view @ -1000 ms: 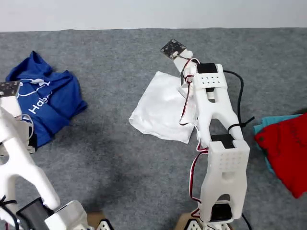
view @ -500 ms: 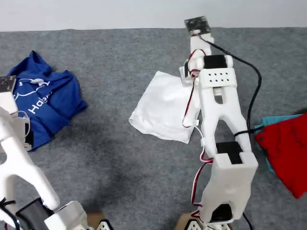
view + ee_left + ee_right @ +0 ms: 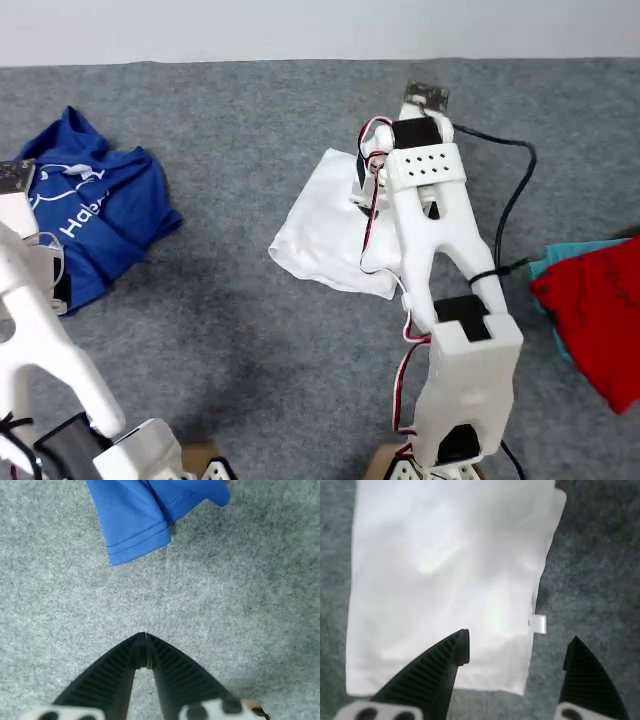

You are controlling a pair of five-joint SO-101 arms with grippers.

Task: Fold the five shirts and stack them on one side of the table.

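A folded white shirt (image 3: 330, 225) lies mid-table; the right arm stands over its right edge. In the right wrist view my right gripper (image 3: 520, 647) is open above the white shirt (image 3: 445, 580), one finger over the cloth, the other over the grey mat beside its edge with a small tag (image 3: 537, 624). A crumpled blue shirt (image 3: 95, 205) lies at the far left. My left gripper (image 3: 145, 639) is shut above bare mat, a short way from a blue shirt hem (image 3: 137, 517). A red shirt (image 3: 595, 300) rests on a teal one (image 3: 560, 258) at the right edge.
Grey felt mat (image 3: 230, 340) covers the table, with open room in front of the white shirt and between the blue and white shirts. The left arm's base (image 3: 198, 470) fills the near-left corner.
The right arm's wrist swung from left to right and then moved back toward the white shirt's right edge. The left arm and all shirts stayed put.
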